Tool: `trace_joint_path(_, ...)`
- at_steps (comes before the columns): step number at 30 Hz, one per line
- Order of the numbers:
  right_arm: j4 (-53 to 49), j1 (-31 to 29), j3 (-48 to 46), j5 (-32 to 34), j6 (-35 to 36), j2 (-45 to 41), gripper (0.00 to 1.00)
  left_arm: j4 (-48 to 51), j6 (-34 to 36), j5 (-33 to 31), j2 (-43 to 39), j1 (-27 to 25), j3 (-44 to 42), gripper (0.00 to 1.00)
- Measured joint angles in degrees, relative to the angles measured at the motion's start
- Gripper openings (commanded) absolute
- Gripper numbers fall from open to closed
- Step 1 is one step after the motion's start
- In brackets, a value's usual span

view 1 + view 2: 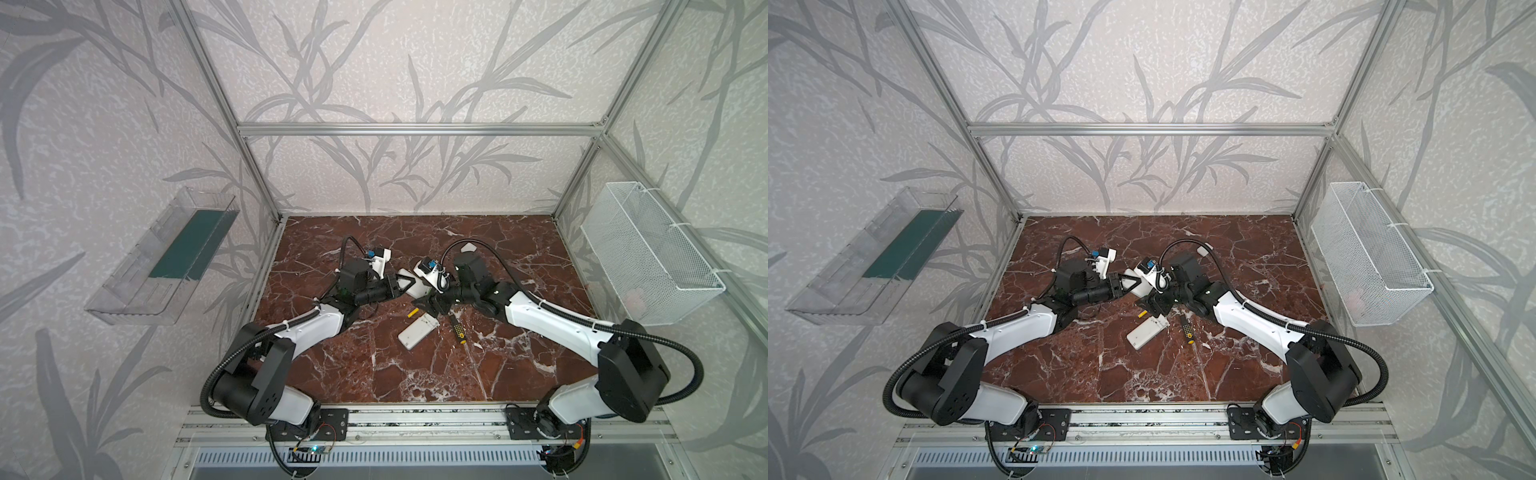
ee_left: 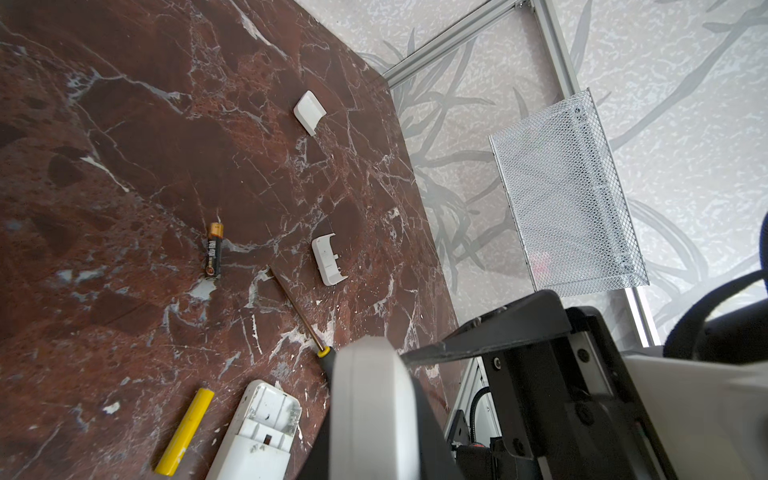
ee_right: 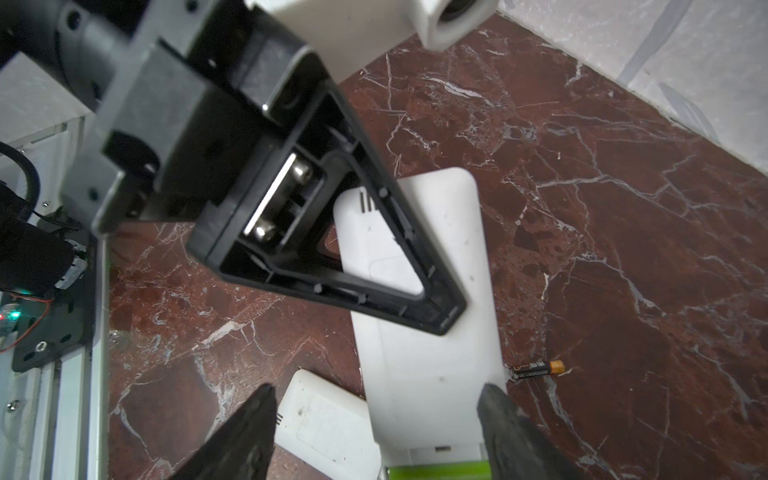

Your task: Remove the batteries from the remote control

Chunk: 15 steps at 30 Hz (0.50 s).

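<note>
My left gripper (image 2: 374, 415) is shut on a white remote control (image 1: 409, 282) (image 3: 419, 361) and holds it above the table; its black triangular finger (image 3: 415, 286) clamps the remote's middle. My right gripper (image 3: 378, 388) is open, with one finger on each side of the remote's near end and not touching it. A lime-green battery (image 3: 436, 471) shows in that end's open compartment. A yellow battery (image 2: 185, 432) (image 1: 412, 312) lies on the marble. A black-and-orange battery (image 2: 214, 251) (image 3: 536, 369) lies farther off.
A second white remote (image 1: 417, 331) (image 2: 257, 432) lies on the table with its compartment open, next to a screwdriver (image 1: 457, 329). Two white covers (image 2: 309, 112) (image 2: 329, 259) lie on the marble. A mesh basket (image 1: 648, 253) hangs right, a clear tray (image 1: 162, 257) left.
</note>
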<state>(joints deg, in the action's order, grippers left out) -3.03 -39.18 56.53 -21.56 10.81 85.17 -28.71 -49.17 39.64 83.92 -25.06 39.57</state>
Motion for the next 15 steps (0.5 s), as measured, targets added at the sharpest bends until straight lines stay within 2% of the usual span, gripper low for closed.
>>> trace_joint_path(10,0.48,-0.26,1.90,6.19,2.99,3.28,0.77,-0.63,-0.31,2.45,0.17,-0.02,0.00,0.00)
trace_joint_path(15,0.87,-0.46,2.60,6.14,3.28,5.42,0.68,-0.90,-0.37,2.99,0.17,-0.02,0.00,0.00)
